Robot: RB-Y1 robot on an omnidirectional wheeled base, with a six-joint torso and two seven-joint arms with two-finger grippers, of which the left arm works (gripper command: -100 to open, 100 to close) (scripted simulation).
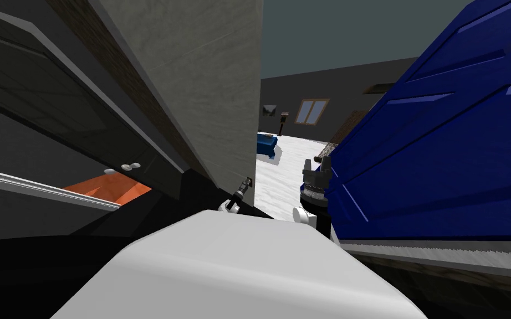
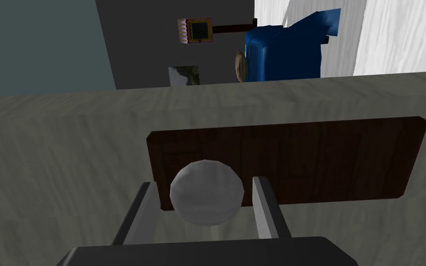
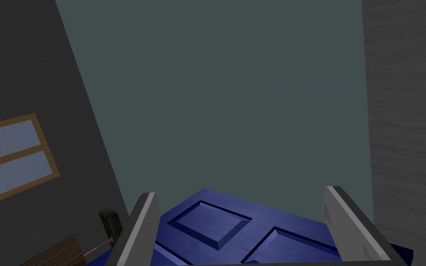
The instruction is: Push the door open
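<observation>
The blue panelled door [image 1: 443,138] stands swung aside on my right, and its leaf runs away from me into the room beyond. My right gripper [image 1: 316,163] is held up in free air beside the door. In the right wrist view the right gripper [image 3: 240,191] is open, with the blue door [image 3: 216,226] panels between and below its fingers. My left gripper [image 1: 247,181] is at the knob near the edge of the grey door. In the left wrist view the left gripper [image 2: 206,184] is open around the grey knob [image 2: 206,198], a small gap on each side, before a dark brown plate [image 2: 300,157].
The grey door [image 1: 215,83] bounds the opening on the left. Past it a dark door [image 1: 55,99] with pale knobs [image 1: 129,166] stands over an orange floor [image 1: 110,188]. Through the opening lie a white floor [image 1: 282,177], a blue sofa [image 1: 266,145] and a window [image 1: 311,111].
</observation>
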